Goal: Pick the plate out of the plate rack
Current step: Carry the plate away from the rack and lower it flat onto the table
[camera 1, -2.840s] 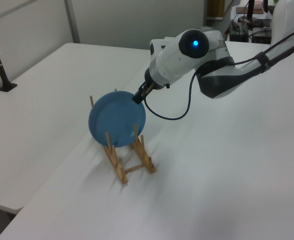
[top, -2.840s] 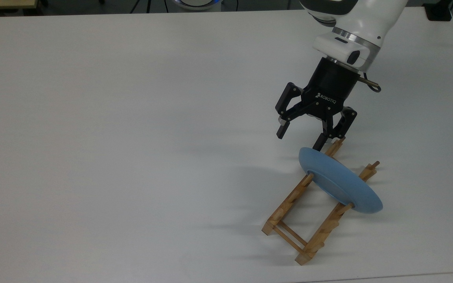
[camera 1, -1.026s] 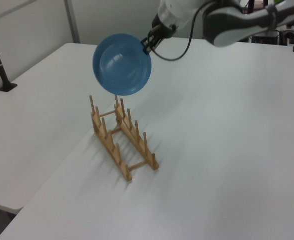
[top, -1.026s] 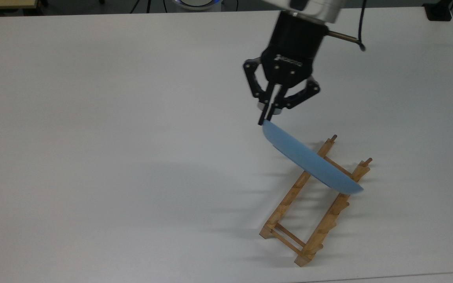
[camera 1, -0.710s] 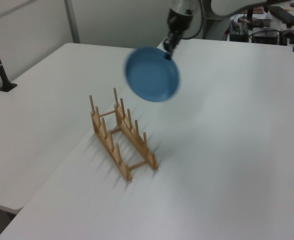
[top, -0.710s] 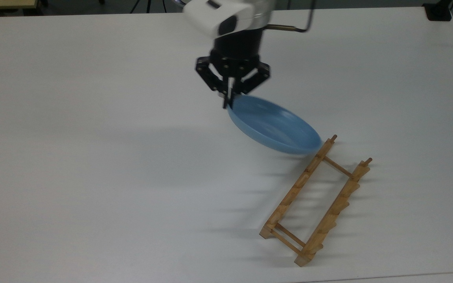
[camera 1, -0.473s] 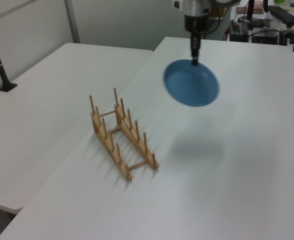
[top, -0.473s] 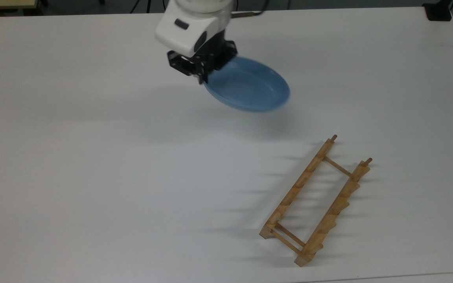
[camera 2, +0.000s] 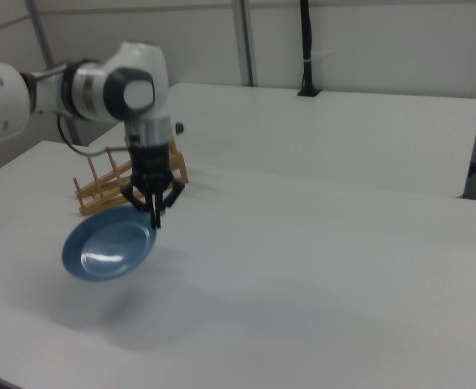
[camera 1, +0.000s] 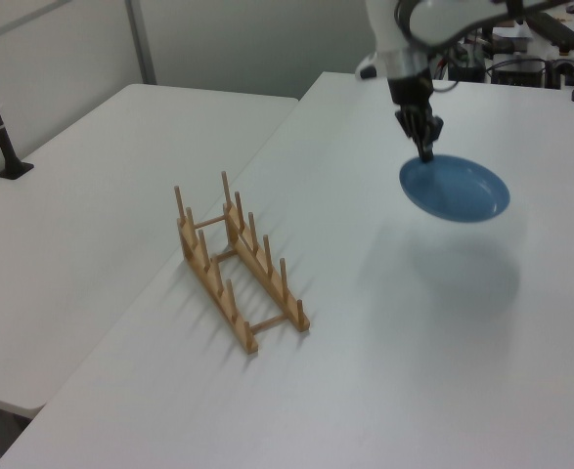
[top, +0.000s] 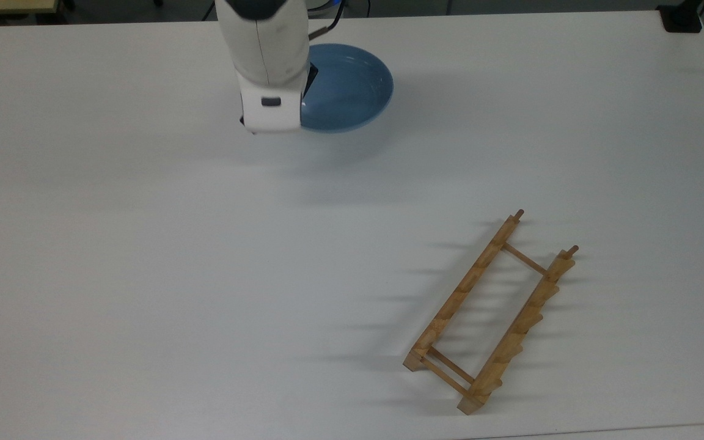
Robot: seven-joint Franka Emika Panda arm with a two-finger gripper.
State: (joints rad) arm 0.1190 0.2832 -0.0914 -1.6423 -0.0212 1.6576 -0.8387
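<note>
Hanging above the white tabletop (top: 144,244), the round, matte light-blue plate (camera 1: 455,190) is held by its rim, tilted close to level with its hollow side up. The black two-finger gripper (camera 2: 156,217) points downward, its fingers (camera 1: 426,152) pinching the plate's edge. The small light-brown wooden plate rack (top: 490,311) with upright pegs stands well apart from the plate, toward the top view's lower right, with its slots bare.
</note>
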